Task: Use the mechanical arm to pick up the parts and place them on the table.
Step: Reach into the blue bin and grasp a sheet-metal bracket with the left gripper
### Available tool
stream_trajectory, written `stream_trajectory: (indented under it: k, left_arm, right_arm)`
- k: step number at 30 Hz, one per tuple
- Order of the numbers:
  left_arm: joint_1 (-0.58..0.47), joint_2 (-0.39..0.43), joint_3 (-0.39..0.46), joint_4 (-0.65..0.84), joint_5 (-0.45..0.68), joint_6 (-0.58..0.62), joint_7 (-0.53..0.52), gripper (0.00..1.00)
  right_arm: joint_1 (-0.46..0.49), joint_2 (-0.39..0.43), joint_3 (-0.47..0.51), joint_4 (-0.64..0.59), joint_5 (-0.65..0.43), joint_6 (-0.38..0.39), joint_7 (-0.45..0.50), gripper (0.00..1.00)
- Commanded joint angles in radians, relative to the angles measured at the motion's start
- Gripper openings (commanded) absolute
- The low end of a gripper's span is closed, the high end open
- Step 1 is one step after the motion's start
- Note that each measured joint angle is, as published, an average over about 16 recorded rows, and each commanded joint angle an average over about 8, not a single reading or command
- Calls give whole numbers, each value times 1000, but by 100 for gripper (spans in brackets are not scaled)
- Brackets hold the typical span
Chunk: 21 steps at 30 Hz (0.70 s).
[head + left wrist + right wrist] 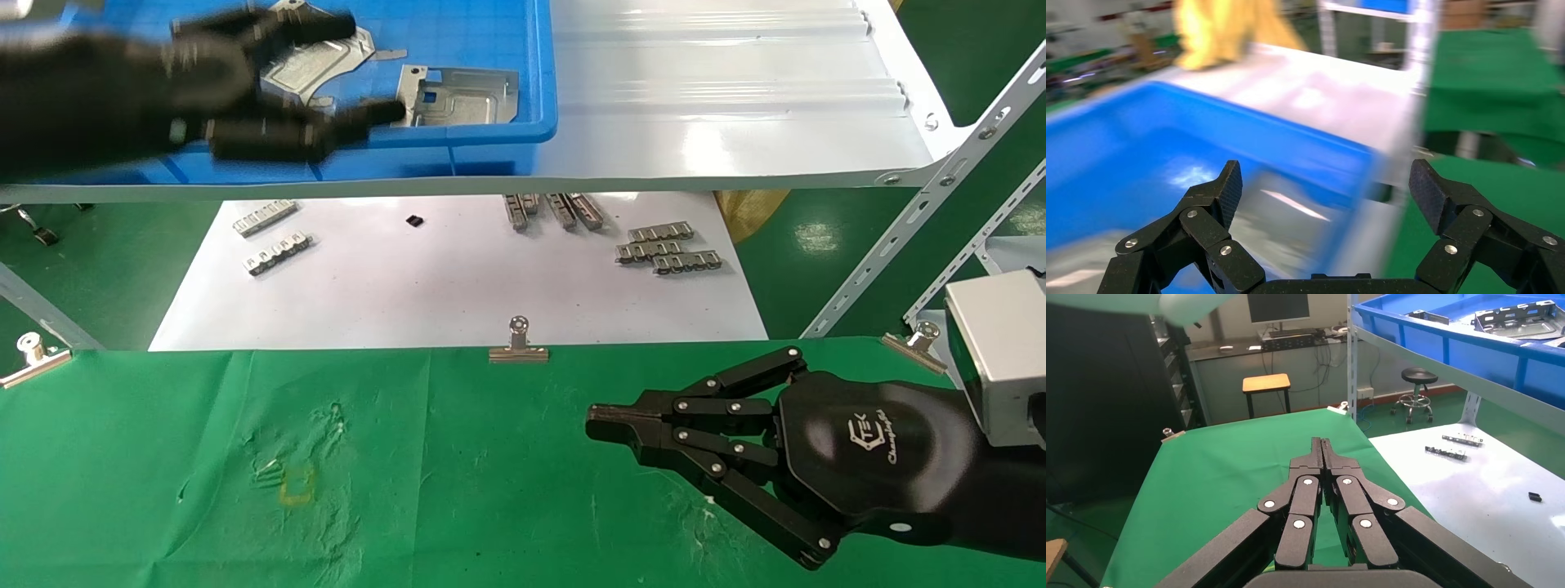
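Note:
Silvery sheet-metal parts lie in a blue bin point(490, 143) on the white shelf: one part point(462, 96) to the right, another point(315, 69) under my left hand. My left gripper point(359, 69) is open and empty, blurred, hovering over the bin's front left. In the left wrist view the gripper point(1326, 184) has its fingers wide apart over a blurred grey part point(1291, 220). My right gripper point(601, 426) is shut and empty, held high over the green cloth table point(245, 457). It also shows in the right wrist view point(1321, 444).
Small toothed metal strips point(666, 249) lie on a white sheet point(458, 286) below the shelf. Binder clips point(518, 347) pin the cloth's far edge. A slanted white shelf post point(923, 220) stands at the right. A yellow square mark point(296, 484) sits on the cloth.

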<state>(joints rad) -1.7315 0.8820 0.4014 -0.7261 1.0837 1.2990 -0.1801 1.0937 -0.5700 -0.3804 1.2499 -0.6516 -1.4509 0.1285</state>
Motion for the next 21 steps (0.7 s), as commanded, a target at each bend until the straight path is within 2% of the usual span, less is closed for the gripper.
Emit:
stream_trajectory:
  k: [1,6,7,11,14,15,21]
  left_arm:
    - [-93,51,24,126,58,-26,16,100]
    - [-236,163,64,378,180,-262,72,100]
    - [-256,181,73,417,201,-306,81,97]
    - [-317,240,110,547,273,-431,99,47]
    - [-347,266,136,614,313,-472,99,10]
    - [-355,272,144,631,325,-478,98,0]
    - [-382,287,176,700,371,-484,80,0]
  right_arm:
    - [0,0,0,0,0,0,0,0]
    - [0,0,0,0,0,0,0,0]
    - [0,0,0,0,0,0,0,0]
    - [0,0,0,0,0,0,0,0]
    - [0,0,0,0,0,0,0,0]
    - [0,0,0,0,0,0,0,0]
    - [0,0,0,0,0,0,0,0]
